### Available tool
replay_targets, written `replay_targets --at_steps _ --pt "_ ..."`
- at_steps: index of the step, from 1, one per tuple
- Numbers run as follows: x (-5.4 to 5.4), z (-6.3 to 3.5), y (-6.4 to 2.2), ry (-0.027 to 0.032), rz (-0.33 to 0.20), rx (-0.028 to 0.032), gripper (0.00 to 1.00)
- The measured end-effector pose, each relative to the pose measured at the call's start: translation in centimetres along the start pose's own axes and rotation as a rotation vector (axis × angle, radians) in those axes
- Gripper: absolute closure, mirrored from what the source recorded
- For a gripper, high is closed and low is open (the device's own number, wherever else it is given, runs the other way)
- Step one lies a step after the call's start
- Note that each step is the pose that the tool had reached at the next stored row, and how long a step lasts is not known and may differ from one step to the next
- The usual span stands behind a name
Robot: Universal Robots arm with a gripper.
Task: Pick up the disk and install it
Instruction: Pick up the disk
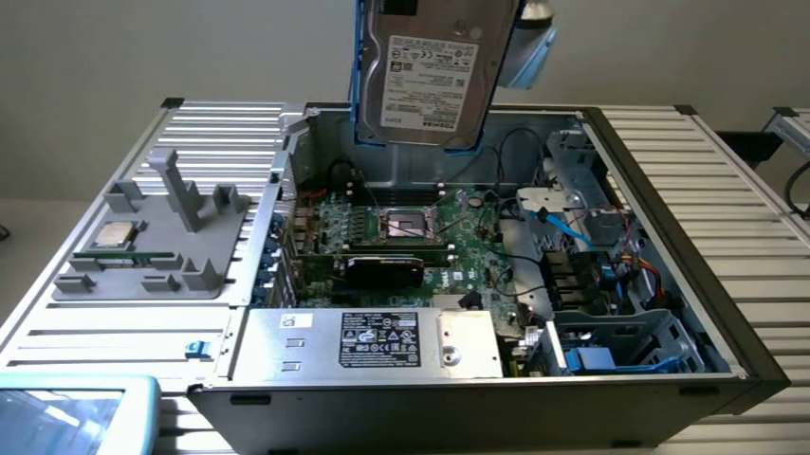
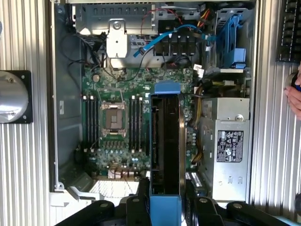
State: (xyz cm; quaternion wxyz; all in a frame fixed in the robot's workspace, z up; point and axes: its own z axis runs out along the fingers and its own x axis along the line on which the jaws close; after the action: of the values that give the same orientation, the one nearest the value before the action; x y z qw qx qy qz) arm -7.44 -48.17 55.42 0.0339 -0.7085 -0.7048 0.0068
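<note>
Currently the gripper (image 2: 165,207) has its fingers (image 2: 135,207) drawn in just far enough to clamp either side of the disk (image 1: 424,81), holding it by its upper end. The disk hangs upright, its label facing the exterior view, well above the far side of the open computer case (image 1: 665,199) and over the motherboard (image 1: 437,232).

The gripper (image 2: 165,205) hung high and pointed straight down, its two black fingers (image 2: 135,208) closed against opposite sides of the disk (image 1: 424,81), which it held upright beneath the wrist.
</note>
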Motion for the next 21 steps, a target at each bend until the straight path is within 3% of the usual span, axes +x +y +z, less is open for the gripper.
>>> replay_targets --at_steps 21 --pt "-5.8 -0.57 5.92 0.023 -0.001 0.0002 0.63"
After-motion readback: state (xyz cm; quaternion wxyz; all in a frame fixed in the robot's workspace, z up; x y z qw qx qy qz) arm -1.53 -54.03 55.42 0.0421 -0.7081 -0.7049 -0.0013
